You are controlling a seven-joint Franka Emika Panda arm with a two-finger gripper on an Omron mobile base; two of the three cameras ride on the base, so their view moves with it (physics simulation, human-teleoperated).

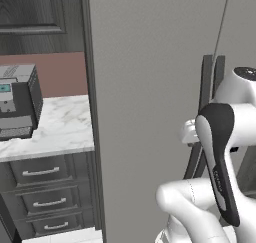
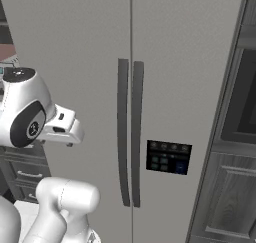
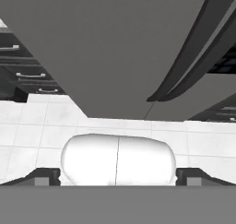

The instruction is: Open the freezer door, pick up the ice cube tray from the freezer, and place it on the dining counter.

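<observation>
While the gripper (image 3: 118, 176) hangs with its fingertips (image 3: 46, 176) spread wide and nothing between them, the closed freezer door (image 3: 110, 52) stands ahead of it, apart. Right of the gripper, the door's dark curved handle (image 3: 196, 48) runs beside its twin, well beyond the fingers.

freezer door (image 2: 70, 62) cut off at top, freezer interior hidden
</observation>
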